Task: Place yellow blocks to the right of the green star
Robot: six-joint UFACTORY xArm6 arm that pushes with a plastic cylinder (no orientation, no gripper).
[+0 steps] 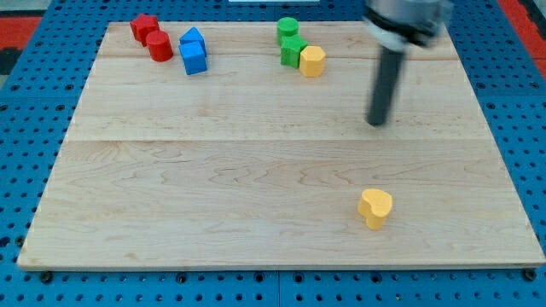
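Observation:
The green star (292, 50) lies near the view's top, just right of centre. A yellow hexagon-like block (313, 61) touches its right side. A yellow heart-shaped block (375, 208) lies alone toward the view's bottom right. My tip (376, 122) is on the board right of centre, about a hundred pixels above the yellow heart and well to the right and below the green star. It touches no block.
A green cylinder (287, 28) sits just above the green star. Two blue blocks (194, 50) and two red blocks (152, 37) cluster at the view's top left. The wooden board (256, 170) lies on a blue pegboard.

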